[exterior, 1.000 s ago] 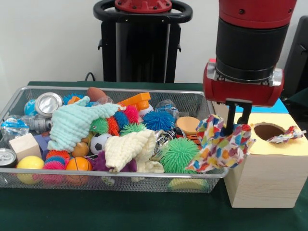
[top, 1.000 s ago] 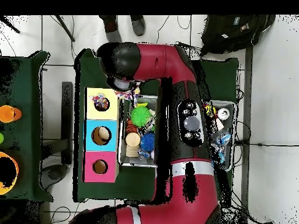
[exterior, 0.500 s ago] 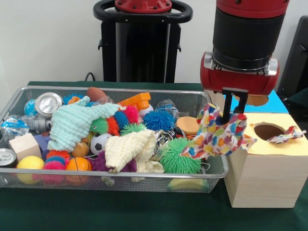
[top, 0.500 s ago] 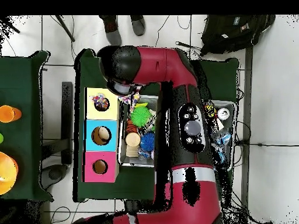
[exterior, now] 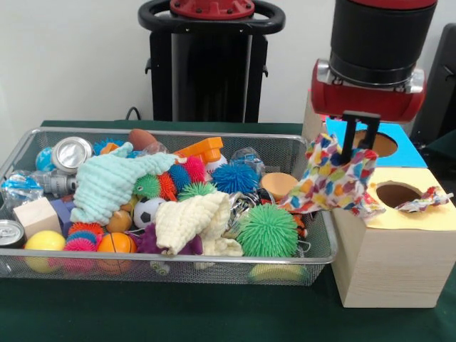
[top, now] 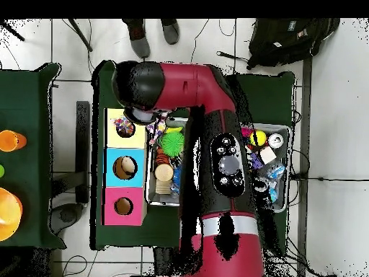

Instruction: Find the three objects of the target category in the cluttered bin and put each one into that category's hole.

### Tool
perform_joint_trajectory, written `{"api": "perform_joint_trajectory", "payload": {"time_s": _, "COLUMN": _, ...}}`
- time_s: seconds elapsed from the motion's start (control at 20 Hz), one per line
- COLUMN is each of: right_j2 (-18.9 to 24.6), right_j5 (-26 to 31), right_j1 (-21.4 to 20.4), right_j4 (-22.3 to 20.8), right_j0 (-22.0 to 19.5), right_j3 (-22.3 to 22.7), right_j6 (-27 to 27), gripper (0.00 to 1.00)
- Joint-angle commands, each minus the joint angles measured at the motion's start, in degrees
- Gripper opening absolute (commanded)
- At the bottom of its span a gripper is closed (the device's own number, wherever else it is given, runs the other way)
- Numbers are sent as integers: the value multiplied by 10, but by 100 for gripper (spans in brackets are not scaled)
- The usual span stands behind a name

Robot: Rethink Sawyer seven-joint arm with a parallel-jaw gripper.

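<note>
My gripper [exterior: 357,140] is shut on a multicoloured patterned cloth [exterior: 330,178], which hangs over the right end of the wire bin [exterior: 164,265] and touches the near corner of the yellow-topped box [exterior: 420,217]. The box's round hole [exterior: 397,194] lies just right of the hanging cloth. A second patterned cloth scrap [exterior: 425,200] rests at the hole's right rim. A mint cloth [exterior: 114,182] and a cream cloth [exterior: 192,221] lie in the bin. In the overhead view the arm's head [top: 144,90] hides the gripper; the patterned cloth [top: 154,130] shows beside the yellow box [top: 112,138].
The bin holds spiky balls, cans, a wood block and small balls. A blue-topped box [exterior: 395,137] stands behind the yellow one. Overhead, the blue box [top: 110,167] and pink box [top: 108,208] line up beside the bin [top: 149,189]. A person's feet [top: 151,32] stand nearby.
The gripper has shifted slightly back toward the blue-topped box, carrying the patterned cloth with it.
</note>
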Motion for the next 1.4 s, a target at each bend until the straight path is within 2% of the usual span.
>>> {"api": "perform_joint_trajectory", "payload": {"time_s": 0.05, "right_j2": -15, "right_j5": 73, "right_j1": -13, "right_j4": 31, "right_j0": 19, "right_j3": 75, "right_j6": 116, "gripper": 0}}
{"api": "perform_joint_trajectory", "payload": {"time_s": 0.75, "right_j2": -48, "right_j5": 35, "right_j1": -34, "right_j4": 79, "right_j0": 67, "right_j3": 127, "right_j6": 144, "gripper": 0}}
{"api": "perform_joint_trajectory", "payload": {"time_s": 1.4, "right_j2": -61, "right_j5": -19, "right_j1": -44, "right_j4": 84, "right_j0": 69, "right_j3": 170, "right_j6": 95, "gripper": 0}}
